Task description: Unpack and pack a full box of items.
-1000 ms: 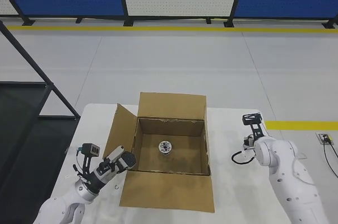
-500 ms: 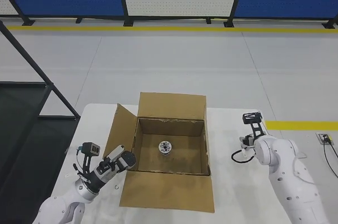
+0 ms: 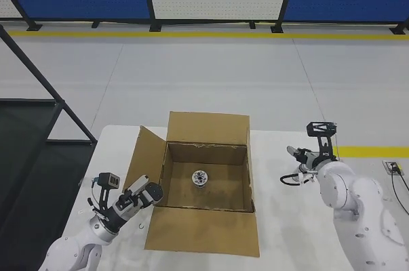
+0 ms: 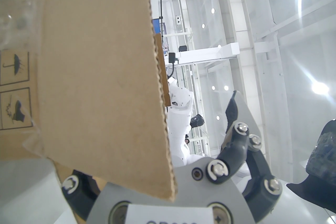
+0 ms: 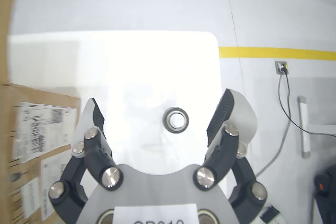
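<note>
An open cardboard box stands mid-table with its flaps spread. One small round metal part lies on the box floor. My left gripper sits at the box's left flap. It is open: the flap covers one finger, and the other finger stands well clear of the cardboard edge. My right gripper hovers open over the table to the right of the box. A white can stands on the table below, between its fingers. In the top view that gripper is beside the box's right wall.
The white table has bare room right of the box. Its rounded far corner is close to the right gripper. A black frame stands off the table's left side. A cable runs on the floor at right.
The right arm's wrist has risen and turned. The left arm and the box have kept still.
</note>
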Robot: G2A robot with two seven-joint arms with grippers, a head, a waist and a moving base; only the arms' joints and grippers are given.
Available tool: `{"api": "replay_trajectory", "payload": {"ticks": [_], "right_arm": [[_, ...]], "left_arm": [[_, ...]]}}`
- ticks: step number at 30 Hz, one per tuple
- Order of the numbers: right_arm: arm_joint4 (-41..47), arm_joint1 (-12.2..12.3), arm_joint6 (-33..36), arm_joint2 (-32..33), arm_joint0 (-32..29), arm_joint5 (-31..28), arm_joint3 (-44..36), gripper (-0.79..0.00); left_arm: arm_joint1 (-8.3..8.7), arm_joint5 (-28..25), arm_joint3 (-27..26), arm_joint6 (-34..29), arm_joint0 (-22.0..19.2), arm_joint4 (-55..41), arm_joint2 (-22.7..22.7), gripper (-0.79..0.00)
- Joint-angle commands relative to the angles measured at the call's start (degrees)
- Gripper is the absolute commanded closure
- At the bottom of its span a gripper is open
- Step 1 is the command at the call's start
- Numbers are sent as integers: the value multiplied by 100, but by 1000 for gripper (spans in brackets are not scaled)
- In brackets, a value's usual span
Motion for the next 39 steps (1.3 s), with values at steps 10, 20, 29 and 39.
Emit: {"api": "replay_trajectory", "payload": {"ticks": [10,20,29,39], "right_arm": [[132,-17,-605,-600,-1134,-700,-2739,-785],[-251,-104,273,-1898,-645,-1356,-2577,-785],[-351,-144,-436,-1976,-800,-1335,-2620,-785],[-697,-113,-200,-2067,-1100,-1885,-2713,-785]], "left_arm": [[-4,-123,37,16,53,-105,-21,-785],[-10,-236,115,-7,40,-192,-17,-785],[-8,-250,148,-31,45,-224,-34,-785],[-11,-221,180,-48,-9,-186,13,-785]]}}
